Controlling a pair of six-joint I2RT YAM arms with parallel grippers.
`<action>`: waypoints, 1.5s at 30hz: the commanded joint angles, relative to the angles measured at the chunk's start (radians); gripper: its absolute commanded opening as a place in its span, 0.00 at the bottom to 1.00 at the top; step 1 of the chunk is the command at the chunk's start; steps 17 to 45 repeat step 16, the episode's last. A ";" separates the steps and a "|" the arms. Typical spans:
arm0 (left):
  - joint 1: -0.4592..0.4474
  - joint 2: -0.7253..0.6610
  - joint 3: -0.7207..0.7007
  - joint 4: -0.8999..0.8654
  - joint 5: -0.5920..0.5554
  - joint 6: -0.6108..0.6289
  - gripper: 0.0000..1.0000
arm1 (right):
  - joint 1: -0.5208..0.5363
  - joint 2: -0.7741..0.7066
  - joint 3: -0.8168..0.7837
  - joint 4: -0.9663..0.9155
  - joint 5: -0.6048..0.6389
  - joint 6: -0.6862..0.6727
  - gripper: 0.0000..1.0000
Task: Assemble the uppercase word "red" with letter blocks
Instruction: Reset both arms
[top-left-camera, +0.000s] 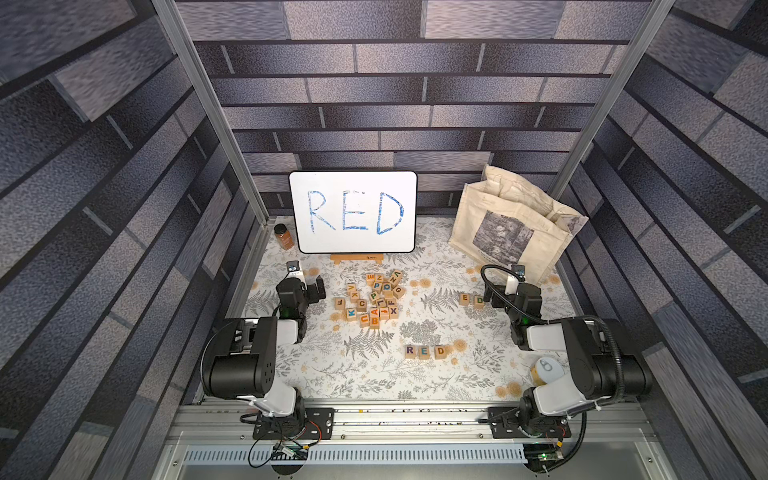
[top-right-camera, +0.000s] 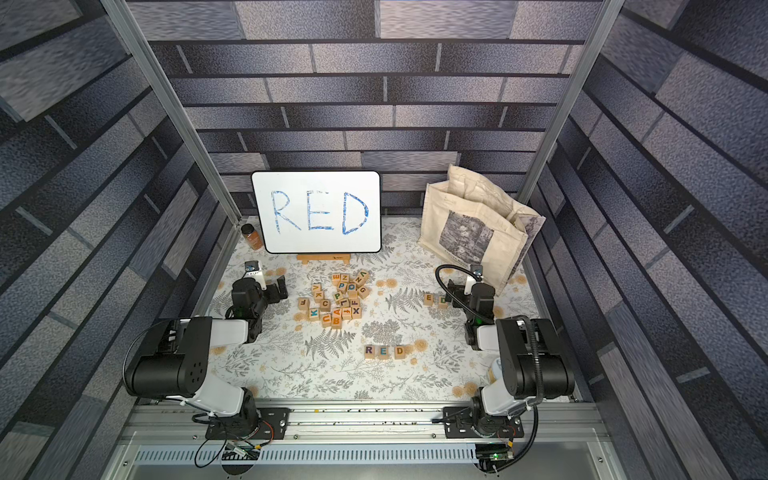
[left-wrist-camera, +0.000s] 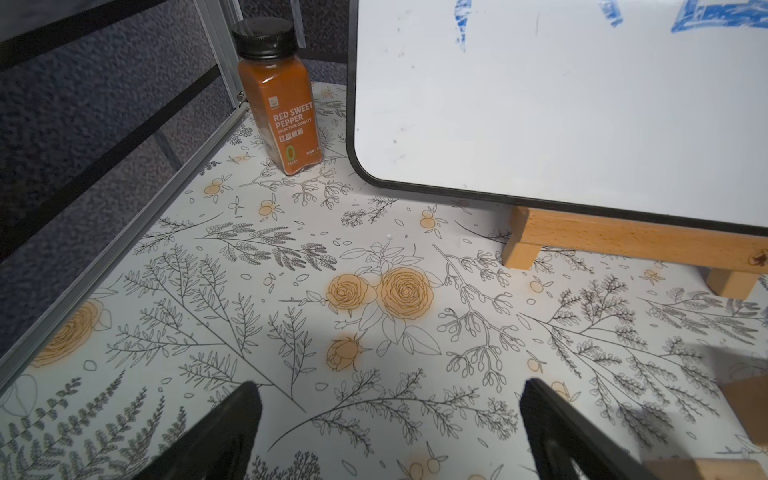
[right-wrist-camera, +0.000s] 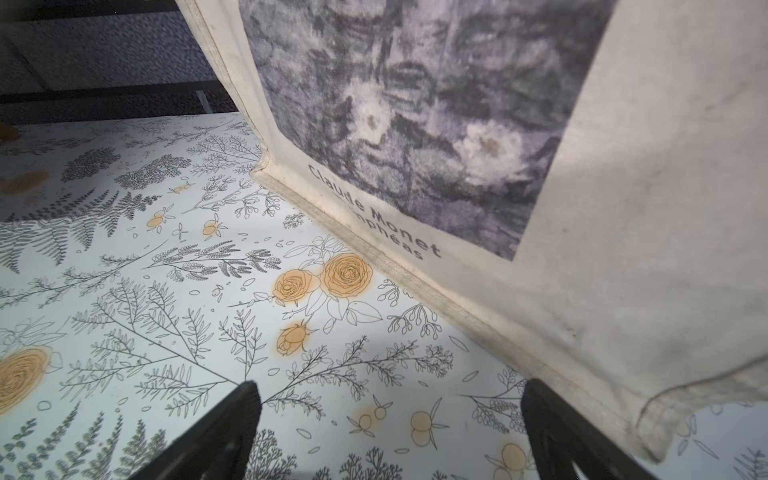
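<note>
Three light-wood letter blocks stand in a row near the front of the table, in both top views: dark-purple R (top-left-camera: 409, 350) (top-right-camera: 368, 350), teal-green E (top-left-camera: 424, 352) (top-right-camera: 382, 351) and orange D (top-left-camera: 440, 352) (top-right-camera: 399, 351). They read RED and sit close together. My left gripper (top-left-camera: 316, 286) (left-wrist-camera: 388, 415) hovers far to the left, open and empty over bare tablecloth. At the far right, beside the tote bag, my right gripper (top-left-camera: 496, 295) (right-wrist-camera: 388, 415) is also open and empty. Neither gripper touches a block. Neither wrist view shows the row.
A pile of other letter blocks (top-left-camera: 374, 301) lies mid-table. A spare orange E (top-left-camera: 464, 297) and green D (top-left-camera: 478, 300) sit near the right gripper. At the back stand a whiteboard (top-left-camera: 353, 212) (left-wrist-camera: 561, 104) on a wooden stand, a spice jar (top-left-camera: 284, 236) (left-wrist-camera: 282, 104) and a tote bag (top-left-camera: 515, 228) (right-wrist-camera: 602, 145).
</note>
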 joint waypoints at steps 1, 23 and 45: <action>-0.004 0.002 -0.002 0.022 -0.023 0.016 1.00 | 0.004 0.005 0.008 0.045 0.013 -0.006 1.00; 0.013 0.000 0.003 0.008 0.015 0.005 1.00 | 0.005 -0.001 0.004 0.046 0.005 -0.008 1.00; 0.013 0.000 0.003 0.008 0.015 0.005 1.00 | 0.005 -0.001 0.004 0.046 0.005 -0.008 1.00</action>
